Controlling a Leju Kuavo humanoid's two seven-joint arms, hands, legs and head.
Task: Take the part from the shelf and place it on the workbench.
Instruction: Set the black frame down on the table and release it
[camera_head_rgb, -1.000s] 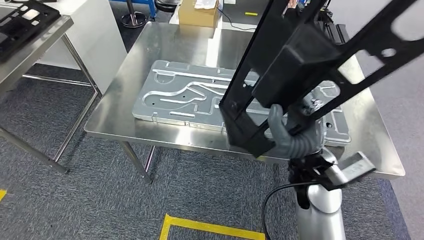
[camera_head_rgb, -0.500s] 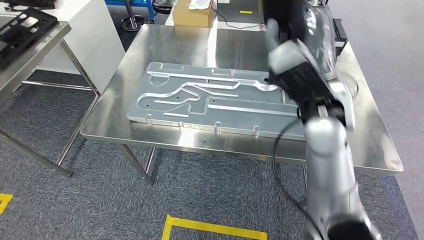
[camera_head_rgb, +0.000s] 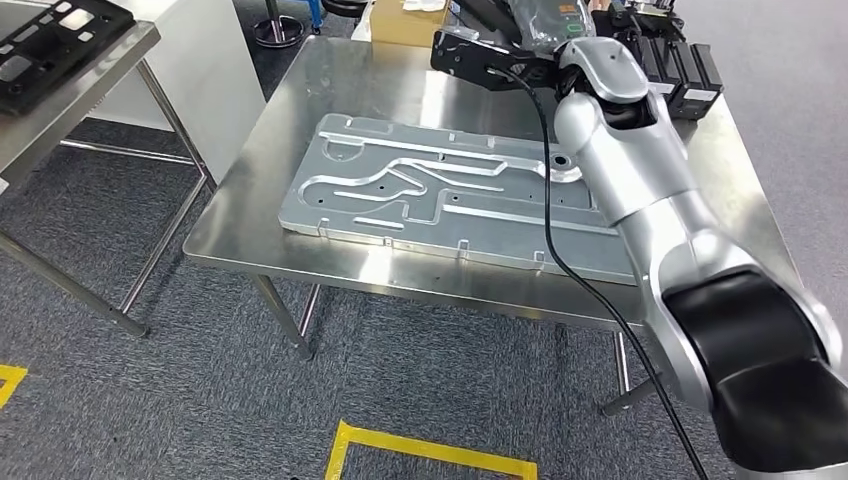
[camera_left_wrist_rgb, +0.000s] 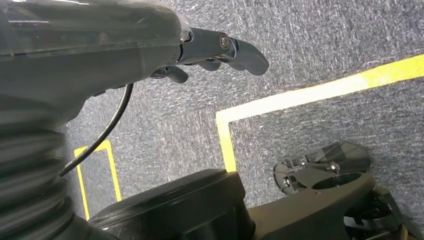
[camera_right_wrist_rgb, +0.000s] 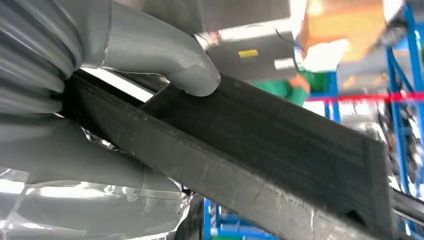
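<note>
Steel counter (camera_head_rgb: 300, 150) carries a flat aluminium plate (camera_head_rgb: 440, 195) at its centre. Left hand (camera_left_wrist_rgb: 220, 50) hangs over the floor, fingers open, holding nothing. Right hand (camera_right_wrist_rgb: 150, 65) clamps the black part (camera_right_wrist_rgb: 280, 145), thumb pressed on its upper face; the part (camera_head_rgb: 480, 60) hangs over the counter's far edge. Lower it level, keep the grip until it rests flat, and avoid striking the plate.

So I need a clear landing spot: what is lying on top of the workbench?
A large grey metal plate with grooved channels lies flat on the workbench. At the far edge the right hand holds the black part. The right arm covers the plate's right end.
</note>
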